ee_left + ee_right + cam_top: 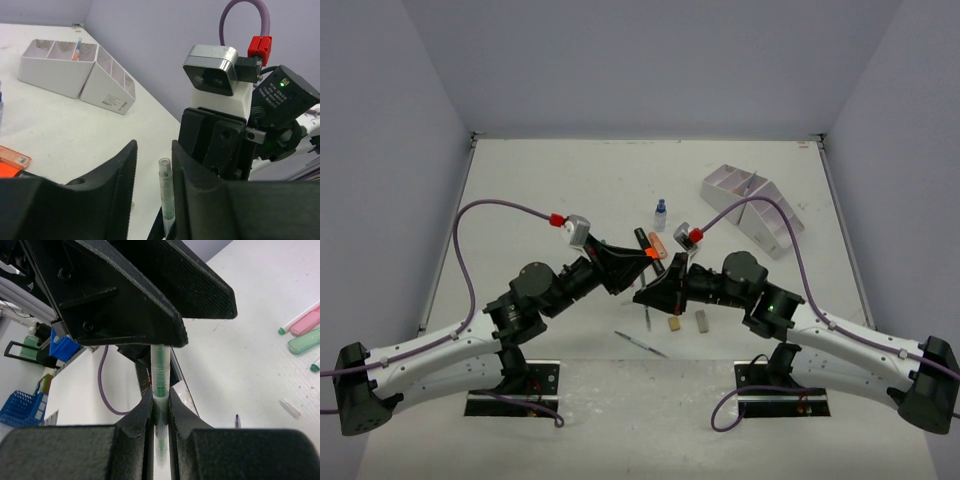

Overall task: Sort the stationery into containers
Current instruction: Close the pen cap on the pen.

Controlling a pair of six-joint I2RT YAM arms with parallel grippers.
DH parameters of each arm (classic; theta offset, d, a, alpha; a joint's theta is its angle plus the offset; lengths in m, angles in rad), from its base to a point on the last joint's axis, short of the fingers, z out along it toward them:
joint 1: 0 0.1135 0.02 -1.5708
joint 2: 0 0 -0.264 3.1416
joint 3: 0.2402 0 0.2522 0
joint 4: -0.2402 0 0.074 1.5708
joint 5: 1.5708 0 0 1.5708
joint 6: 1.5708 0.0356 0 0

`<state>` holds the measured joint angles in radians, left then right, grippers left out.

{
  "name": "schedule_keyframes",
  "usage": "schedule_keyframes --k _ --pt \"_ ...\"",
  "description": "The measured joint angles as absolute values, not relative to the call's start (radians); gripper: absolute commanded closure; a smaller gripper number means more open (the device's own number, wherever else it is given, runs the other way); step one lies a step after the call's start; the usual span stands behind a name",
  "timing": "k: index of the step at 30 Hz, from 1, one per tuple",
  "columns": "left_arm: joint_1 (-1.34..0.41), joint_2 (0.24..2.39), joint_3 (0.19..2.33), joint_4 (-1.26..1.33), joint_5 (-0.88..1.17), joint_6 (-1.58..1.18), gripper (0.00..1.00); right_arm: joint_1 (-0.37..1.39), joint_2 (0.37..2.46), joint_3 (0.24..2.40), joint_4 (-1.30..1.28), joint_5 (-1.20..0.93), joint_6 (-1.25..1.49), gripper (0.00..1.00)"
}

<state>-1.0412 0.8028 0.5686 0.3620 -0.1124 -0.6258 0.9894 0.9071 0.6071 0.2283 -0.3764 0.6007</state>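
Figure: mid-table handover pose, seen from above and from both wrists.

**Grip.** My right pincer (160,399) is closed tight on a pen (159,365), its two black fingers pressed against the barrel on either side. My left pincer (153,150) stands partly open: the same pen rises between its fingers with a gap showing on at least one side, so I judge that it has no hold on it. The pen is thus in the air between my two wrists, well apart from the organizer (775,240), which sits at the far right of the table (540,190).

**Progress.** Early, by my reading. One slim item (77,49) with a red-orange band stands in a rear compartment; the other compartments that show look empty. Loose on the table lie a marker (642,240), a bottle (660,214), a tan eraser (674,323), a grey eraser (701,320), a thin pen (642,344), a pink highlighter (307,320) and a green highlighter (304,340). All of these are left to sort.

**Materials and shapes.** The held pen is a clear, slender plastic tube with a green core. The organizer is white and rigid, made of joined open-top boxes with thin dividers, one section sloping. The highlighters are flat-sided and pastel, the erasers small matte blocks, the bottle tiny with a blue cap. My fingers are ribbed black plastic; the table is matte, off-white and lightly scuffed.
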Motion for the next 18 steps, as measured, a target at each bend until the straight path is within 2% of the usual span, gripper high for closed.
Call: schedule_keyframes --k 1,5,7,18 --pt "-1.041 0.803 0.573 0.356 -0.112 -0.624 0.70 0.989 0.905 0.607 0.224 -0.376 0.598 1.00" --pt "-1.041 0.807 0.579 0.346 -0.084 -0.624 0.93 0.989 0.894 0.607 0.197 -0.372 0.588 1.00" --pt "-1.042 0.816 0.585 0.346 -0.066 -0.626 1.00 0.989 0.888 0.607 0.182 -0.362 0.585 1.00" --pt "-1.039 0.851 0.574 0.406 -0.005 -0.653 1.00 0.994 0.874 0.658 0.050 -0.310 0.564 1.00"
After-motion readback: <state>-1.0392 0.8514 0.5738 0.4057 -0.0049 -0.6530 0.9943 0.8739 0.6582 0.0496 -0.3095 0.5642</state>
